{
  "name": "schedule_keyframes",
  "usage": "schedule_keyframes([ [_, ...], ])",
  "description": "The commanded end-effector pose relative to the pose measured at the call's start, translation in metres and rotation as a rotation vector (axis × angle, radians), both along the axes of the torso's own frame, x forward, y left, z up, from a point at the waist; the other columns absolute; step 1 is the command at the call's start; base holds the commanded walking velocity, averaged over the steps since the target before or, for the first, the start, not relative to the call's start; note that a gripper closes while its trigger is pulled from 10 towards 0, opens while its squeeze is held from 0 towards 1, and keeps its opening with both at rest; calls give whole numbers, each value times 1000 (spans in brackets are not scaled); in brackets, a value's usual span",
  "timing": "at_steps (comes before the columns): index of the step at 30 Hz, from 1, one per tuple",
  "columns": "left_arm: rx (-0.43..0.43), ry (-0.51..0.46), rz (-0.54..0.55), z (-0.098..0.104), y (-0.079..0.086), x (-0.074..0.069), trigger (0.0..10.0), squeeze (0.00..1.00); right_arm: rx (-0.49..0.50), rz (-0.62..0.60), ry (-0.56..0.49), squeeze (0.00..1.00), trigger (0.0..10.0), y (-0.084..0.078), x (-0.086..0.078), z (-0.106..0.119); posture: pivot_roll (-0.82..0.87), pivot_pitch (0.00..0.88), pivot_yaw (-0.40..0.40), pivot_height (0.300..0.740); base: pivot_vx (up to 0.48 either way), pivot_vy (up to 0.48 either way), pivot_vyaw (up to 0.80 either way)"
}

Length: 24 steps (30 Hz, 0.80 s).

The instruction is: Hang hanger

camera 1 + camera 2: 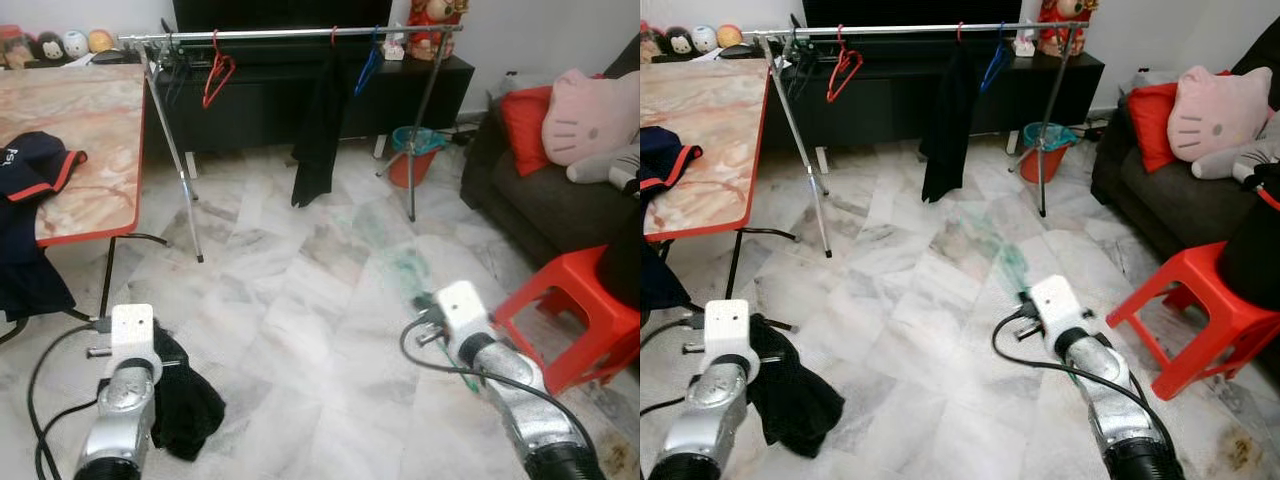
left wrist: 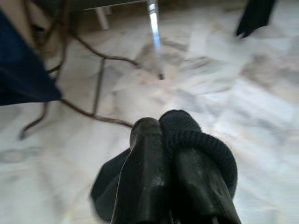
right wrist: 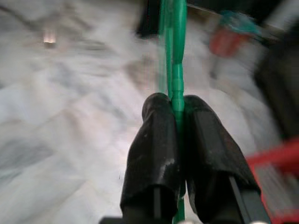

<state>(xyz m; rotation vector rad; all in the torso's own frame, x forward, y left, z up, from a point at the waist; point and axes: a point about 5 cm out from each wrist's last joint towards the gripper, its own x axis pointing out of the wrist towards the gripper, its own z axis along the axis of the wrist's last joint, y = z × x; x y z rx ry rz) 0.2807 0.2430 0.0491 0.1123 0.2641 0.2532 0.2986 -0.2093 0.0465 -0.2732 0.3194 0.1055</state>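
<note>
My right gripper (image 3: 176, 100) is shut on a thin green hanger (image 3: 173, 56), which sticks out ahead of the fingers over the marble floor; in the eye views it is a blurred green streak (image 1: 405, 268). My left gripper (image 2: 161, 125) is shut on a black garment (image 1: 185, 405) that droops low beside my left arm. The cloth wraps over one finger (image 2: 205, 154). Across the room stands a metal clothes rack (image 1: 290, 34). It carries a red hanger (image 1: 217, 72), a hanging black garment (image 1: 318, 130) and a blue hanger (image 1: 368, 68).
A marble-topped table (image 1: 90, 130) with a dark blue garment (image 1: 25, 175) draped over it stands on the left, dark metal legs under it. A red plastic stool (image 1: 580, 310) and a dark sofa (image 1: 540, 200) are on the right. A teal and red bucket (image 1: 412, 155) sits by the rack's right leg.
</note>
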Motion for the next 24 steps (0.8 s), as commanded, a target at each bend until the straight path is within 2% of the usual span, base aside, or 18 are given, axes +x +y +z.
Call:
schedule_keyframes([
  [1,-38,-110,-75,16,-13,6,10000,0,26,-162,81,0,10000,-11,-17,-28,74,0,-69,740,0,0,0],
  [3,-86,-151,-74,21,-16,6,10000,0,26,-225,139,0,10000,-14,-27,-44,75,0,-66,740,0,0,0],
  [4,-124,-192,-80,26,-19,6,10000,0,-12,-253,195,0,10000,-17,-38,-59,77,0,-64,740,0,0,0],
  [8,-141,-242,-105,34,-24,6,10000,0,-30,-314,301,0,10000,-21,-59,-80,81,0,-57,740,0,0,0],
  [9,-141,-257,-127,38,-28,6,10000,0,-13,-355,376,0,10000,-21,-73,-93,81,0,-51,740,0,0,0],
  [14,-135,-265,-139,42,-31,6,10000,0,7,-373,488,0,10000,-14,-95,-111,91,0,-44,740,0,0,0],
  [15,-135,-265,-139,42,-31,6,10000,0,7,-373,488,0,10000,-14,-95,-111,91,0,-44,740,0,0,0],
  [20,-143,-279,-159,45,-37,6,10000,0,19,-422,625,0,10000,-7,-127,-131,104,0,-32,740,0,0,0],
  [21,-143,-279,-159,45,-37,6,10000,0,19,-422,625,0,10000,-7,-127,-131,104,0,-32,740,0,0,0],
  [24,-143,-305,-217,50,-54,2,10000,0,82,-510,639,0,10000,-7,-141,-137,108,0,-29,740,0,0,0],
])
